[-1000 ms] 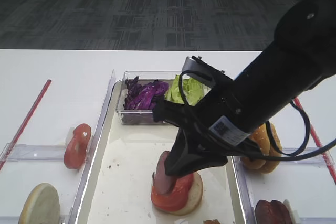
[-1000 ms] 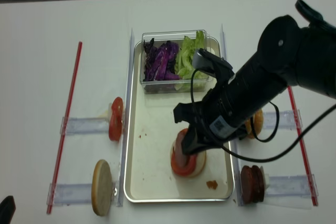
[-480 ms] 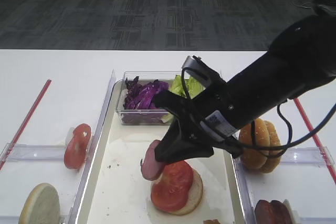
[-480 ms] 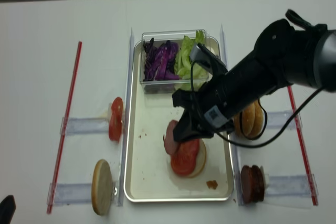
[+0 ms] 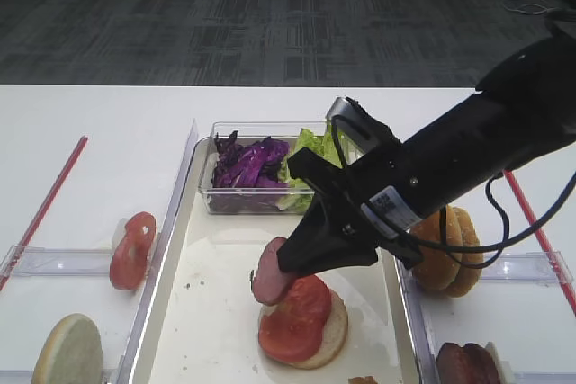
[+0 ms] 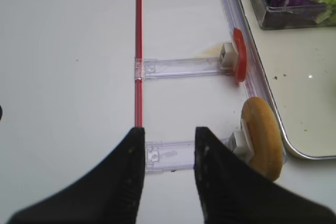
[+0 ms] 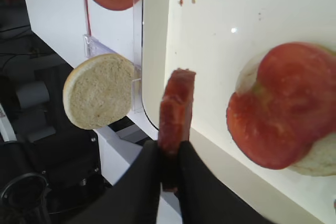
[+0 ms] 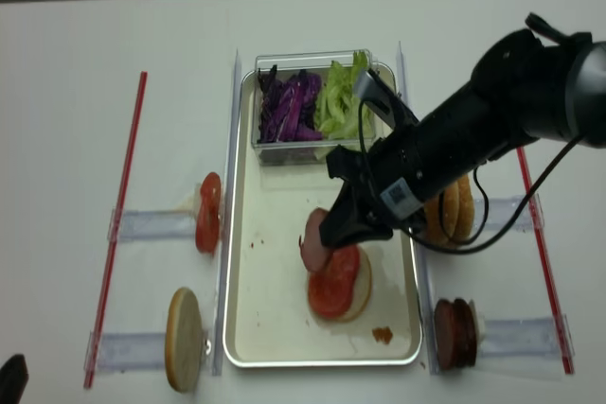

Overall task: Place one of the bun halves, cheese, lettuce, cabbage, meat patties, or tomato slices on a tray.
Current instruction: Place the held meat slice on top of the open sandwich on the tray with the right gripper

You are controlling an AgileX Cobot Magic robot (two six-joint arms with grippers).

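My right gripper (image 5: 286, 267) is shut on a pinkish-brown meat patty (image 5: 270, 278), held on edge just above the cream tray (image 5: 211, 312). In the wrist view the patty (image 7: 176, 108) stands upright between the black fingers (image 7: 149, 182). Right of it a tomato slice (image 5: 294, 317) lies on a bun half (image 5: 337, 334) on the tray. My left gripper (image 6: 169, 150) is open over the white table, nothing between its fingers. Lettuce (image 5: 310, 152) and purple cabbage (image 5: 247, 161) fill a clear box at the tray's far end.
Left of the tray, clear stands hold a tomato slice (image 5: 132, 250) and a bun half (image 5: 67, 350). On the right are two bun halves (image 5: 445, 249) and dark meat patties (image 5: 463, 364). Red strips (image 8: 118, 224) border the work area on both sides.
The right gripper has carried the meat patty a little left and toward the tray's far end. The left gripper has not visibly moved.
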